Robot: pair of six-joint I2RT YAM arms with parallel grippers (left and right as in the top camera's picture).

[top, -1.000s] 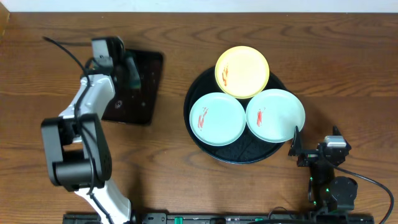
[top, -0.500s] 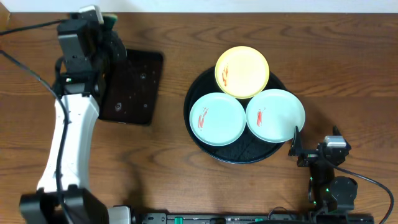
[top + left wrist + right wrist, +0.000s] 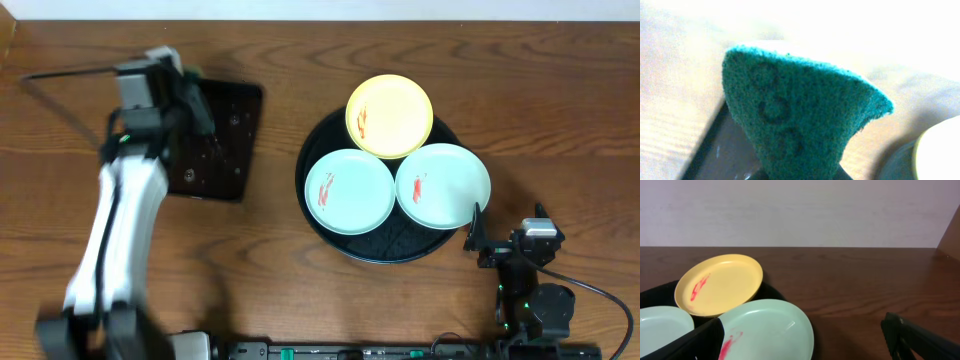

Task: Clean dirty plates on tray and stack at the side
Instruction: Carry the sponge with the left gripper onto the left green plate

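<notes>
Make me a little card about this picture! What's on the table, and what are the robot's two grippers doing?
Round black tray: holds all three plates
Yellow plate: far side, red smear
Blue-green plate: near left, red smear
Pale plate: near right, red smear
Left gripper: shut on green sponge, over the rectangular black tray
Right gripper: open, empty, by the round tray's near right edge
Stacked at the side: none yet

Plates (image 3: 389,115) crowd the tray (image 3: 385,246); table (image 3: 560,120) alongside lies open.
</notes>
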